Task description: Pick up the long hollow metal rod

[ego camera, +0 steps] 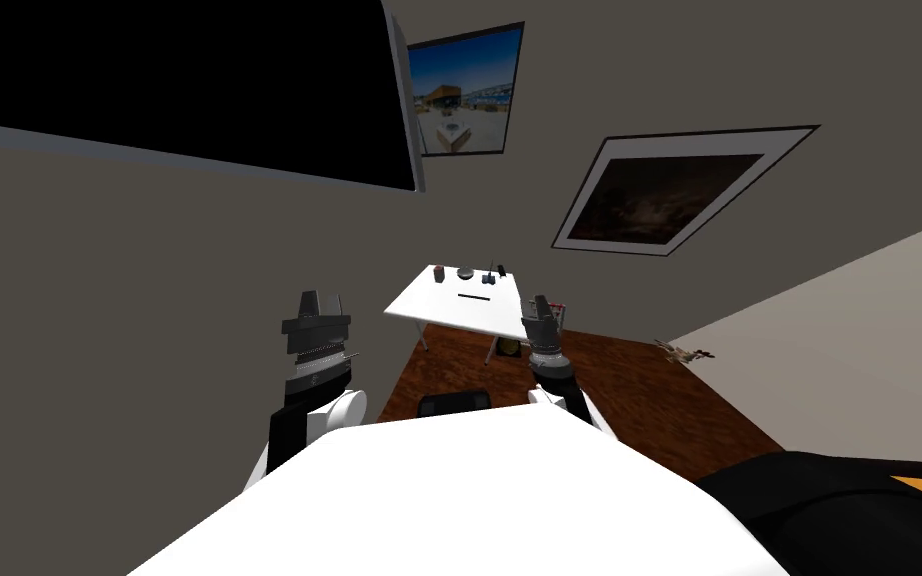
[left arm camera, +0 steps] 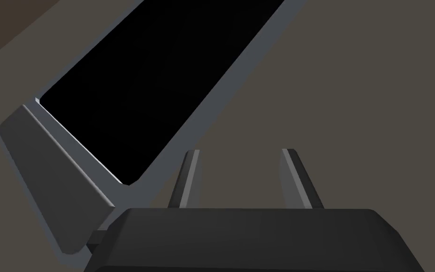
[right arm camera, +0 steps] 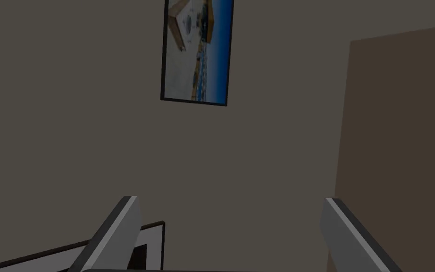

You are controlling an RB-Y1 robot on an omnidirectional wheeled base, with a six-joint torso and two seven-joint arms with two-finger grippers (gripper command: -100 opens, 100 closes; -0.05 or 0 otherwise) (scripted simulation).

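Ahead, a long thin dark rod point(ego camera: 472, 296) lies flat on the white rectangular table point(ego camera: 444, 312), which stands on the brown wooden floor point(ego camera: 649, 400) against the grey wall point(ego camera: 149, 260), well apart from both arms. Behind the rod, near the table's far edge, sit a small dark red cup point(ego camera: 439, 273) and a dark round bowl point(ego camera: 465, 272). The left gripper point(left arm camera: 240, 152) is held up, fingers parted and empty. The right gripper point(right arm camera: 230, 200) is held up nearer the table, fingers wide apart, holding nothing.
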